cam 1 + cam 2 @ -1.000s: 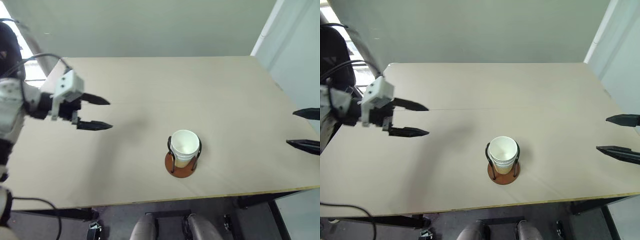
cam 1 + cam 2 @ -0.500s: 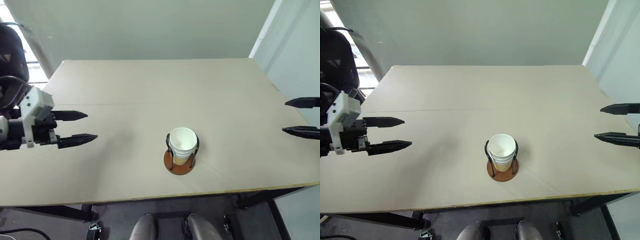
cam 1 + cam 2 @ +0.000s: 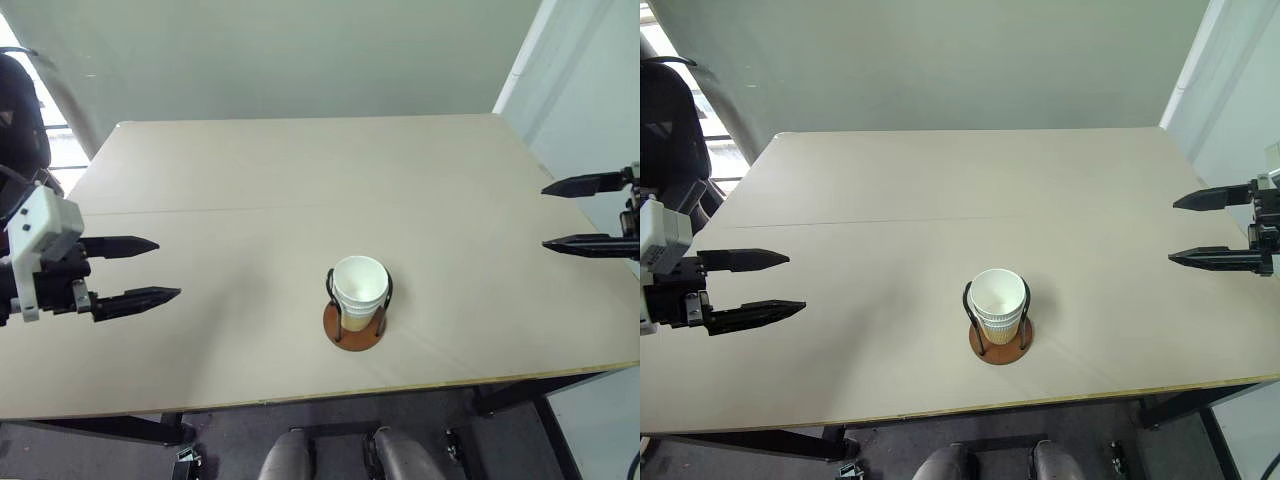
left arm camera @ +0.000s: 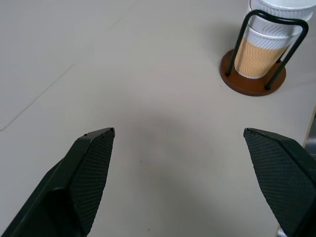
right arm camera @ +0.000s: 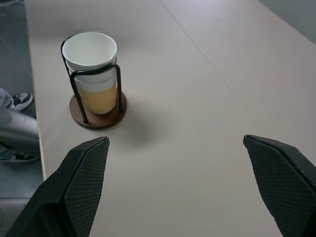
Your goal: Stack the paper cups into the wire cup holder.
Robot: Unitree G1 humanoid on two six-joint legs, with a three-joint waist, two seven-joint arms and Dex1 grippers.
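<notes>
The paper cups are sitting nested in the wire cup holder near the table's front edge. Both the left gripper and right gripper are hanging wide open and empty; a careless sweep inward is risking toppling the stack.

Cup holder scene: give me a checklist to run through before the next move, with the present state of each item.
1. Paper cups nested upright inside the wire cup holder: ok.
2. Holder standing flat on the table: ok.
3. Number of cups in the stack: cannot tell; stacked rims show in the left wrist view, but the count is unclear.
4. Left gripper open, holding nothing, apart from the holder: ok.
5. Right gripper open, holding nothing, apart from the holder: ok.
</notes>
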